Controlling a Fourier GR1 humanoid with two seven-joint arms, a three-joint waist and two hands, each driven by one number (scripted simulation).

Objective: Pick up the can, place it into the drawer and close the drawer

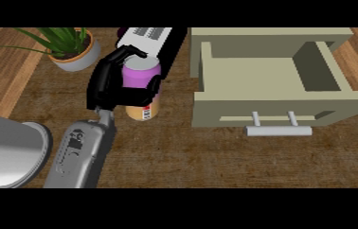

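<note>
Left of centre on the brown wooden surface (182, 162), a black robot hand (111, 83) on a grey forearm is curled round the purple-topped cylindrical can with a yellow and red lower band (142, 81), fingers on one side and thumb over the far rim, so the can sits inside the grasp with nothing left to reach for. Only this one forearm shows, and which arm it belongs to cannot be told from this view; the other hand is nowhere in sight. The can's long axis runs roughly up and down in the view, its lid toward the far side. The open beige drawer with a pale bar handle (269, 83) lies directly to the right of the can, its cavity bare and its near wall and handle facing the robot. Judging from this, the carry is a sideways travel to the right, and the drawer's left wall is what must be cleared. Behind the can stands a white and black appliance (150, 39), a potted green plant in a grey pot (70, 48) sits far left, and a grey rounded object (21, 150) lies at the left edge.
</note>
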